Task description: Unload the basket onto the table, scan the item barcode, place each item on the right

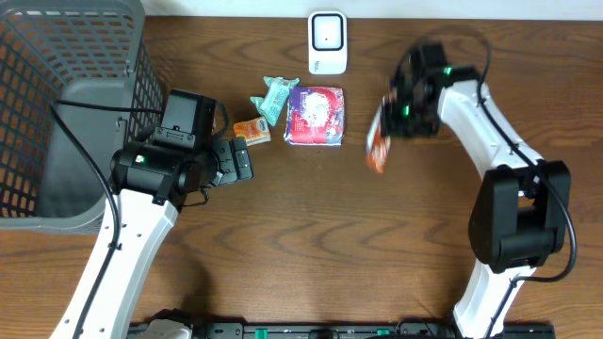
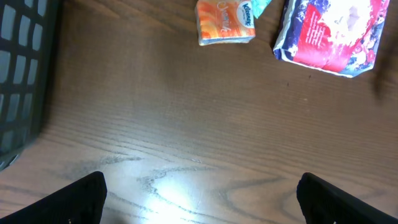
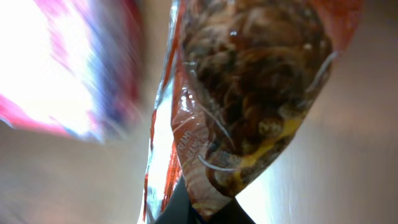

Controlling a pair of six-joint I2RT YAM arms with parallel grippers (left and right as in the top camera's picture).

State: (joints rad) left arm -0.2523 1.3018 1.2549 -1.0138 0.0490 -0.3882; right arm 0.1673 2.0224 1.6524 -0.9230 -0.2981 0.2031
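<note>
Our two arms: one spread, one clamped.
Our left arm (image 1: 132, 245) reaches in from the near edge, and the left fingers (image 2: 81, 199) stand spread wide (both tips show in the wrist view). Our right arm (image 1: 480, 113) bends inward, the right fingers (image 3: 186, 211) pinched tight on a snack packet (image 1: 378, 146).

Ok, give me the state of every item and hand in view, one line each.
Left hand, open, holding nothing.
Right hand, shut on the snack packet.
Snack packet, gripped, turned on edge.
Tissue pack, lying flat on the table, untouched.
Red pouch, lying flat, untouched.
Teal packet, lying beside the red pouch.
Scanner, resting at the table's far edge.
Basket, upright, open top.
</note>
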